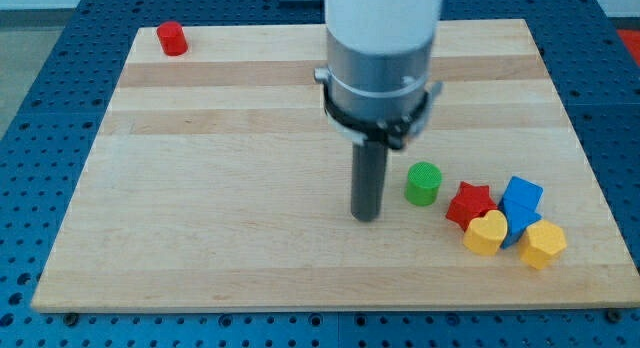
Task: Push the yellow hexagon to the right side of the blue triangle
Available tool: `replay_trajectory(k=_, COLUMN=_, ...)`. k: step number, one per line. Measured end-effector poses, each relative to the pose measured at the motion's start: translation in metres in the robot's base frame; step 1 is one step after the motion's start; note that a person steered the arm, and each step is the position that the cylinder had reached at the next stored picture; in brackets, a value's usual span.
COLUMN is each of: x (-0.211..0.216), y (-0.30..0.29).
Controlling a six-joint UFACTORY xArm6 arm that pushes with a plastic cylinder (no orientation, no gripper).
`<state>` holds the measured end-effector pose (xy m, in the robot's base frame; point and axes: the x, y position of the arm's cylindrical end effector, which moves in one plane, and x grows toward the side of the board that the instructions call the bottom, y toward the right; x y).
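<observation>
The yellow hexagon [543, 244] lies at the view's lower right, touching the right side of the blue blocks. A blue cube [522, 195] sits above it, and a blue triangle [518, 228] shows between the hexagon and a yellow heart [486, 232]. My tip [366, 216] rests on the wooden board [250, 188], left of the cluster, well apart from the hexagon.
A green cylinder [423, 183] stands just right of my tip. A red star [470, 204] touches the yellow heart and the blue cube. A red cylinder [172, 38] stands at the board's top left corner. The arm's grey body [380, 58] hangs over the top middle.
</observation>
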<state>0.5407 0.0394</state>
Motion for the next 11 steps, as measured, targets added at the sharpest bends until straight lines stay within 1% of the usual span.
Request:
replay_trajectory(k=1, x=0.048, y=0.026)
replay_trajectory(k=2, x=0.075, y=0.091)
replay_trajectory(k=3, x=0.077, y=0.148)
replay_trajectory(k=4, x=0.077, y=0.181)
replay_trajectory(k=5, x=0.062, y=0.193)
replay_trajectory(k=6, x=0.061, y=0.173)
replay_trajectory(k=7, x=0.062, y=0.168)
replay_trajectory(k=8, x=0.053, y=0.17)
replay_trajectory(k=9, x=0.033, y=0.182)
replay_trajectory(k=11, x=-0.023, y=0.182)
